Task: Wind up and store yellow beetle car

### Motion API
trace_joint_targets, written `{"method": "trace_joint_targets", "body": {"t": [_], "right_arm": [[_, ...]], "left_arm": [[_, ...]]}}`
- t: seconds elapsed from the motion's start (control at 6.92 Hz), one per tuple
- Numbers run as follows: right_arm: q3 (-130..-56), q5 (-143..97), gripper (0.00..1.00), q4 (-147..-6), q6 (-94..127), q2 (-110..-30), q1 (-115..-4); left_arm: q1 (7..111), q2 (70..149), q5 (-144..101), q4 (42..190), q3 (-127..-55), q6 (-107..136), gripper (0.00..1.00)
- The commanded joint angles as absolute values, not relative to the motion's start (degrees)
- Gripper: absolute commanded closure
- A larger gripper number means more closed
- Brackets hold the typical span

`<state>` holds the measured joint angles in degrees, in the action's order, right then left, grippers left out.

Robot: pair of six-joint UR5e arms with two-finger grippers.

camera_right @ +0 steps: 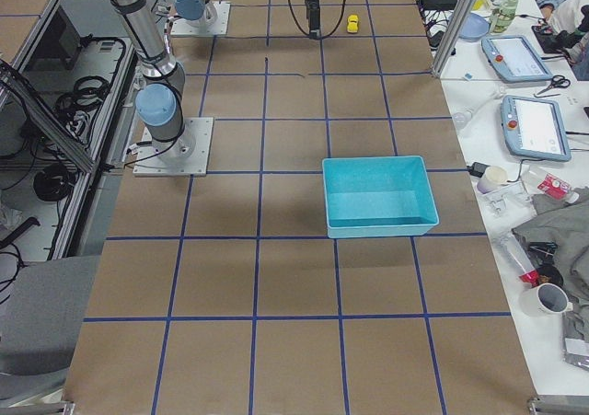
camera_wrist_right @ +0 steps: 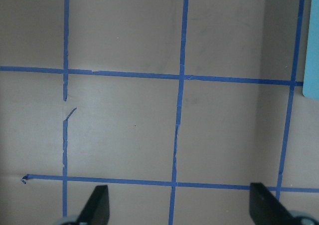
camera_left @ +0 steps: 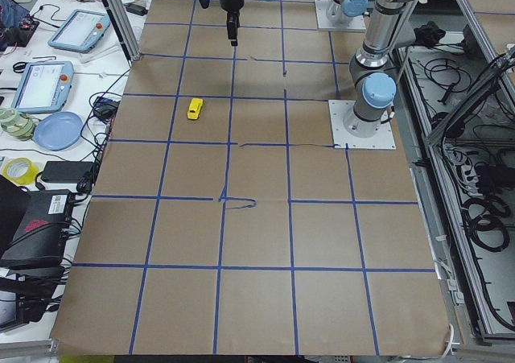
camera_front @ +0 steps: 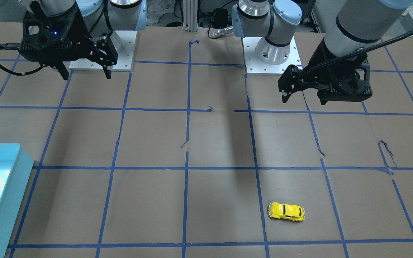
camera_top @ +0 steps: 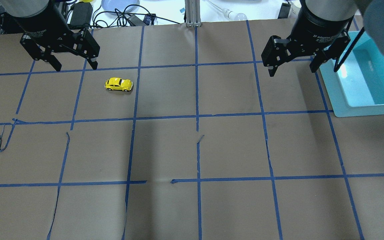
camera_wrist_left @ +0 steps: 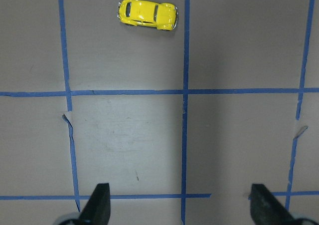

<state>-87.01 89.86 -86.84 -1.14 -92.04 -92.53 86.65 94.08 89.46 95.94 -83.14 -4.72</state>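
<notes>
The yellow beetle car (camera_top: 118,84) stands on its wheels on the brown paper table, on my left side; it also shows in the front view (camera_front: 286,211) and near the top of the left wrist view (camera_wrist_left: 147,14). My left gripper (camera_top: 76,66) is open and empty, high above the table, a little to the left of the car and nearer in than it. My right gripper (camera_top: 292,70) is open and empty, raised just left of the teal bin (camera_top: 340,96). Both fingertip pairs show spread wide in the wrist views, left gripper (camera_wrist_left: 180,205) and right gripper (camera_wrist_right: 179,205).
The teal bin (camera_front: 5,186) has nothing visible inside and sits on the right side of the table. Blue tape lines grid the paper, with a few torn, lifted bits. Cables, tablets and clutter lie beyond the table's far edge.
</notes>
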Motion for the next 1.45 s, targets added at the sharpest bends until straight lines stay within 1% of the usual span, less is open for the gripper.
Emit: {"method": "trace_joint_targets", "body": {"t": [0.0,0.87,1.3], "right_arm": [[-87.0,89.7,0.00,-87.3,-1.5,-92.0,-92.5],[-87.0,89.9,0.00,-87.3,-1.8,-91.5,-92.6],[-88.5,89.5,0.00,-87.7,-1.7,-91.5,-92.7]], "left_arm": [[86.9,93.5,89.6,95.8,-84.0,-4.7,0.00],[86.5,93.5,90.0,95.5,-84.1,-4.7,0.00],[86.1,93.6,89.6,95.5,-84.1,-4.7,0.00]]}}
